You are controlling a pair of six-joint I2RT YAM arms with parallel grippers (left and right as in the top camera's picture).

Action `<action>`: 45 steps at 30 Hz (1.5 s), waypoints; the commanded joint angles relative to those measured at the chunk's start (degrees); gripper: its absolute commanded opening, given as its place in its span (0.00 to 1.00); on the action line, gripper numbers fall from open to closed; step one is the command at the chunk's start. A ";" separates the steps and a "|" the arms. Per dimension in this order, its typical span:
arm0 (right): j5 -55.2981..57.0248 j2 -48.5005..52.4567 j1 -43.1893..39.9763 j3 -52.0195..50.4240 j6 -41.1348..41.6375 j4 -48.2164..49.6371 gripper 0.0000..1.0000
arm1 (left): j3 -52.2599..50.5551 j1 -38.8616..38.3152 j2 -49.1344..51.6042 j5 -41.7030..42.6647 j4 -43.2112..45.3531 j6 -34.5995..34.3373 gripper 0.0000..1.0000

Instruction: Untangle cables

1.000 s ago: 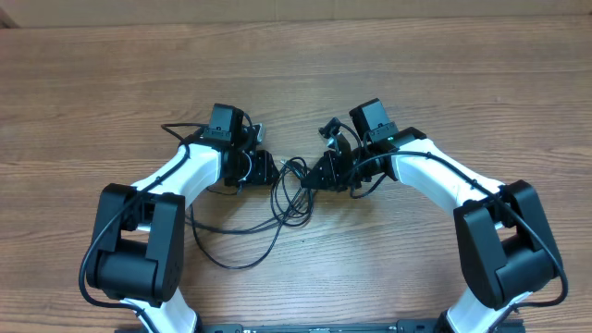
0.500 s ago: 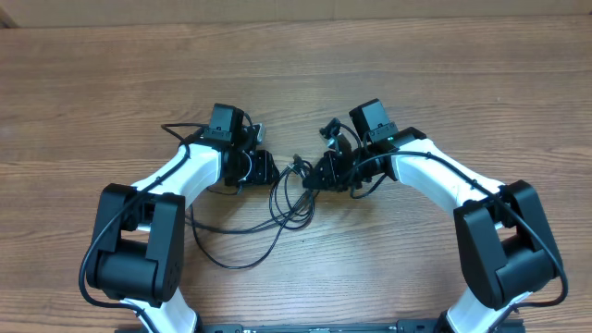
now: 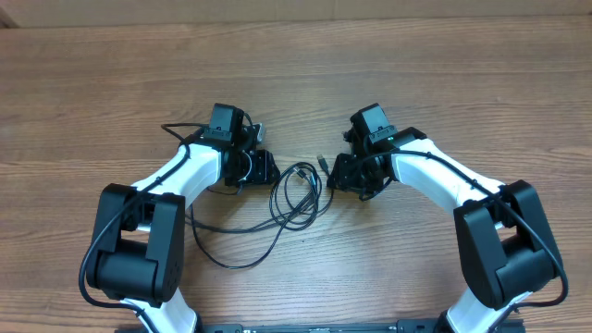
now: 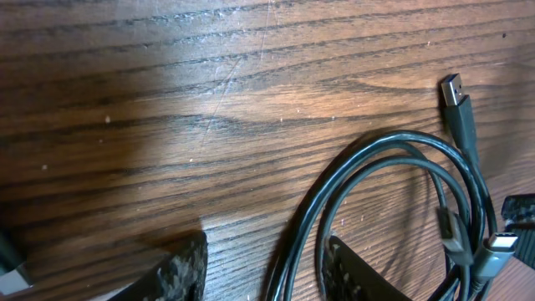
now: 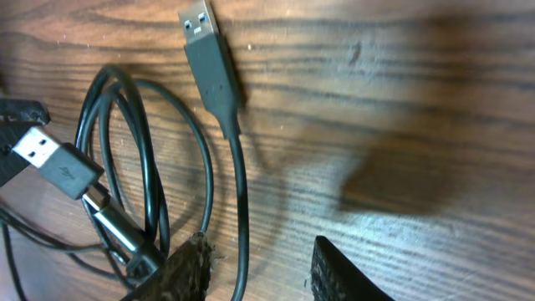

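Lying in loose, overlapping loops on the wooden worktop [image 3: 296, 74], the cables [image 3: 294, 192] sit midway between the two arm ends. One long strand [image 3: 231, 248] trails off in a wide curve towards the left arm's base. A flat silver plug [image 5: 209, 50] rests on bare wood at the far edge of the loops, nearest the right arm. Its cord runs back down between that arm's fingers, close beside one of them. A second plug with a white insert [image 5: 50, 159] lies across the loops at the edge of the right wrist view, and a small rounded grey tip [image 4: 501, 247] shows at the edge of the left wrist view. The left gripper [image 4: 266, 251] is low over the worktop with its jaws spread. Two parallel strands of the loop pass through the gap nearer one finger, but nothing is pinched. The right gripper [image 5: 261, 247] also has its jaws spread, with the single cord lying loose in the opening. Seen from overhead, the two arms flank the tangle, left and right, each bent inward towards it.
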 commanded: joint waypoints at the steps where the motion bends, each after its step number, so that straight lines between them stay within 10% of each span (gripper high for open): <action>1: -6.47 -0.04 0.26 -0.20 -1.16 -0.44 0.36 | -0.46 0.11 1.07 -1.09 -0.02 -0.57 0.48; 7: -20.65 -0.04 -0.87 -0.20 -8.83 0.52 0.37 | -0.46 0.11 1.07 -1.11 -0.02 -0.57 0.48; 19: 0.39 -0.02 5.73 -0.20 0.20 4.63 0.36 | -0.46 0.09 1.07 -0.94 0.15 -0.59 0.48; 32: 8.98 -0.02 10.03 -0.20 6.51 5.66 0.08 | -0.46 0.09 1.07 0.61 0.22 0.92 0.53; 45: -3.74 -0.02 9.97 -0.20 4.92 12.83 0.04 | 2.84 -2.43 1.07 -8.04 -7.69 0.48 0.43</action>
